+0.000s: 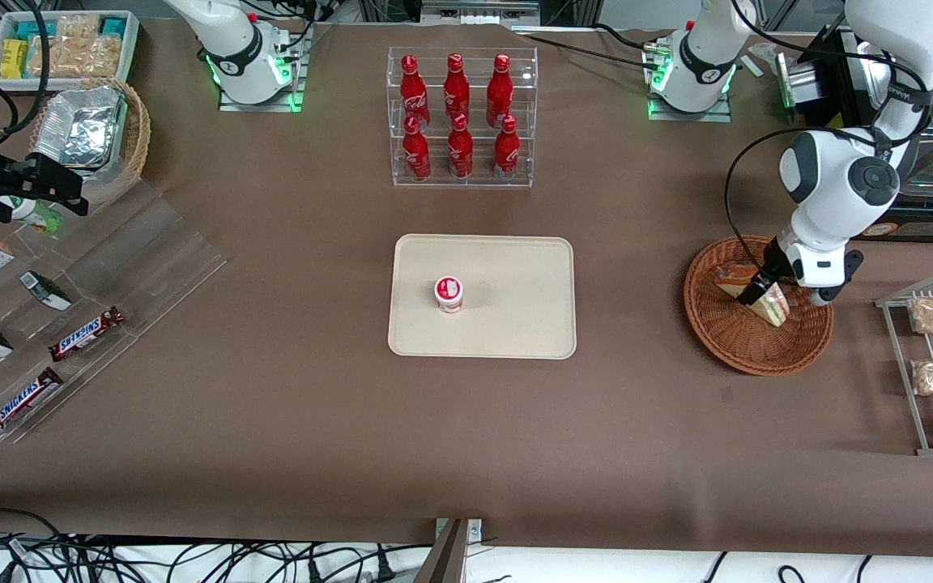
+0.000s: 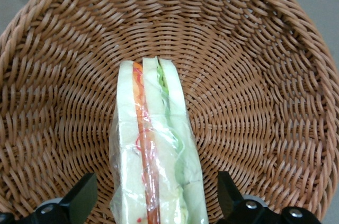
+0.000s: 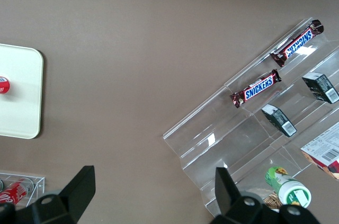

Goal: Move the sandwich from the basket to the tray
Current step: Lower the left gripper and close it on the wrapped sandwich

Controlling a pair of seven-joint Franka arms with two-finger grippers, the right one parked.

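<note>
While hanging low inside the basket, straddling the sandwich with the gripper, keeping the fingers spread wide on either flank and apparently touching nothing yet. Lying on the wicker floor, toward the working arm's end of the table and well apart from the tray, showing its orange and green filling layers edge-on to the wrist camera.

Judging from this, risking several things at once. Closing too hard: probably crushing the soft white bread and squeezing the filling out of line. Closing too lightly, or catching only the loose clear wrap: likely letting the wedge slide free during the lift and drop back into the weave or onto the table. Pinching off-centre on a tapering shape: possibly twisting or tipping it between the pads. Rising too little before travelling: maybe dragging a corner against the raised wicker rim. Setting down carelessly at the tray: possibly bumping the small red-lidded cup standing near its middle, so aiming for bare cream surface beside that cup.
</note>
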